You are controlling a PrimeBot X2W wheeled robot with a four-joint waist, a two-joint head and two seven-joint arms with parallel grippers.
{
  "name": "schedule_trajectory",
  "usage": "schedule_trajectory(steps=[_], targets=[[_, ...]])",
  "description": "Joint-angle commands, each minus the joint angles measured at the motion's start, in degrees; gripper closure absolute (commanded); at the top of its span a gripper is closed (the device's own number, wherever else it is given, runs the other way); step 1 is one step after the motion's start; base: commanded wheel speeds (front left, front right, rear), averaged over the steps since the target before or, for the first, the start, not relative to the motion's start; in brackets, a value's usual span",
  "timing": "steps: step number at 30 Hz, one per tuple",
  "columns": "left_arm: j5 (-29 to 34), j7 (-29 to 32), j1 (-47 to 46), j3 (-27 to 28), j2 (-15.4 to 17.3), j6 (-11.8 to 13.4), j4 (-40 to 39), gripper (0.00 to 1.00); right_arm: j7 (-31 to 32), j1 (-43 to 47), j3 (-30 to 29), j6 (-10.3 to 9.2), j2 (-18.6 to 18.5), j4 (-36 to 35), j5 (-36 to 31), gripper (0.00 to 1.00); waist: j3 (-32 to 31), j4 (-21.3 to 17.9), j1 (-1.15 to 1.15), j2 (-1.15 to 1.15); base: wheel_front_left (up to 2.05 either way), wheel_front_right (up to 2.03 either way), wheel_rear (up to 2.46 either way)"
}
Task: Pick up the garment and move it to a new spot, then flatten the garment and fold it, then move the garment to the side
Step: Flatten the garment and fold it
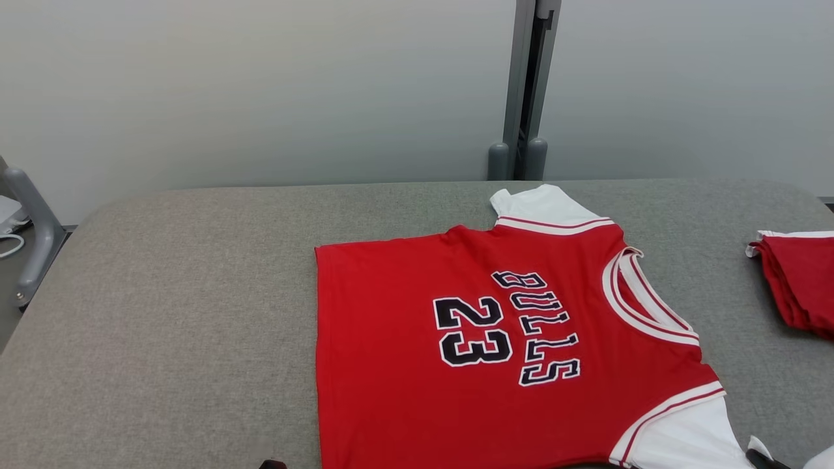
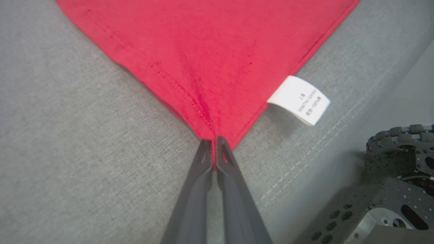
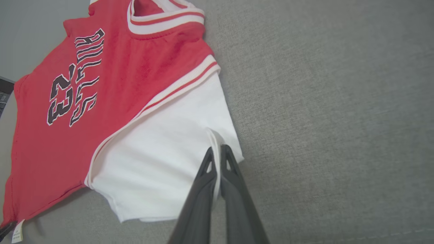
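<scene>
Two dark-fingered grippers sit closest: the left gripper (image 2: 214,142) is pressed together on the red hem corner of the garment (image 1: 404,391), and the right gripper (image 3: 217,149) pinches the edge of its near white sleeve (image 3: 162,162). That one garment lies flat, right of centre on the grey fabric-covered table (image 1: 163,293), collar toward the robot's right. It is red with two white sleeves, black "BULLS 23" and one care label (image 2: 300,100). One folded red pile (image 1: 798,280) sits apart at the table's right edge, before a pale wall (image 1: 260,85).
</scene>
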Motion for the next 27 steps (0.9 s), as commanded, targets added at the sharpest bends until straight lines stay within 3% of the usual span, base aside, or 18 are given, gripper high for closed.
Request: schedule_trajectory(steps=[1, 7, 17, 27], targets=[[-1.27, 0.94, 0.61, -0.72, 1.65, -0.07, -1.22, 1.0, 0.42, 0.89, -0.81, -0.02, -0.68, -0.38, -0.83, 1.0, -0.11, 0.04, 0.0, 0.0, 0.0, 0.0, 0.0], [-6.32, 3.02, 0.24, -2.06, 5.05, -0.07, -7.87, 1.0, 0.07, 1.32, -4.05, -0.02, 0.75, -2.46, -5.2, 1.0, -0.21, -0.13, 0.0, 0.0, 0.0, 0.0, 0.0], [-15.16, 6.09, -2.84, 0.24, 8.39, -0.07, -16.09, 1.0, 0.67, -3.63, -8.3, -0.02, 2.5, -6.55, -12.39, 1.0, 1.07, -0.24, 0.0, 0.0, 0.0, 0.0, 0.0], [-18.58, 14.25, -11.86, -0.64, 11.97, -0.07, -21.86, 1.0, 1.34, -13.6, -6.54, -0.02, 2.74, -7.72, -18.92, 1.0, 6.07, 0.34, 0.0, 0.0, 0.0, 0.0, 0.0]])
